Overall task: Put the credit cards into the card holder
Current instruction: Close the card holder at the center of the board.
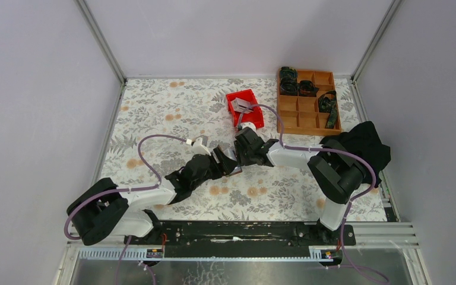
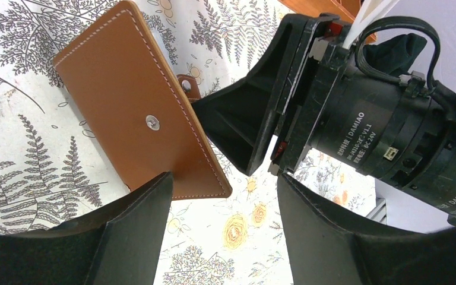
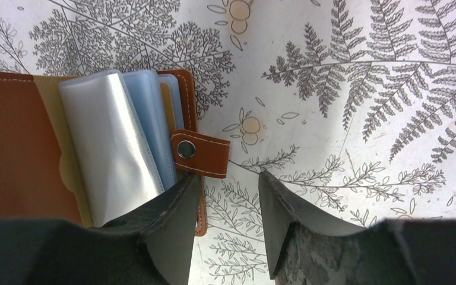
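The card holder [image 3: 18, 148] is seemingly being opened by the left jaws and right jaws, both parted, gripping nothing; the credit cards [image 1: 241, 105] are being left for fetching next.

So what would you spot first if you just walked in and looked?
The left pincer and right pincer meet mid-table, both open, at the brown card holder, which lies spread open with its clear pockets fanned out. Next comes the bright red bin at the back, with grey cards inside.
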Available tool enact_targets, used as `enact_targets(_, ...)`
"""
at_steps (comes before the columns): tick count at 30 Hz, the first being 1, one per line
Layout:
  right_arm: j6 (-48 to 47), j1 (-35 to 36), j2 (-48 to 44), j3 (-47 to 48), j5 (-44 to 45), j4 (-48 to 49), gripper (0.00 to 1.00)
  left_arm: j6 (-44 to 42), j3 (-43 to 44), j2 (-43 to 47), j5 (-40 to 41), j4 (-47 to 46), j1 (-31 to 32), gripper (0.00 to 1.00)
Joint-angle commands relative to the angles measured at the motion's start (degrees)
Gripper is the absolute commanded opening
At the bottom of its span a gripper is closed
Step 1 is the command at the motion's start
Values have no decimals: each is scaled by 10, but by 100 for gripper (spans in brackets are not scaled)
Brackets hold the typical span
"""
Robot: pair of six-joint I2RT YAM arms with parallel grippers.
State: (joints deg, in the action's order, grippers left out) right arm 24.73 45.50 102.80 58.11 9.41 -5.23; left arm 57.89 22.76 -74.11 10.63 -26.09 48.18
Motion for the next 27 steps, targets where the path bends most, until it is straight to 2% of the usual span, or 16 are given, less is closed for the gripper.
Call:
enact_targets(1, -8, 2, 23, 2, 30, 12, 49, -15, 8, -4, -9, -18, -5, 71)
enact_targets(19, -13, 2, 17, -7, 56, 76, 45, -40, 75, -63, -44, -8, -26, 71)
enact_targets(27, -21, 1, 24, -12, 44, 121, 36, -25, 73, -62, -34, 3, -36, 71)
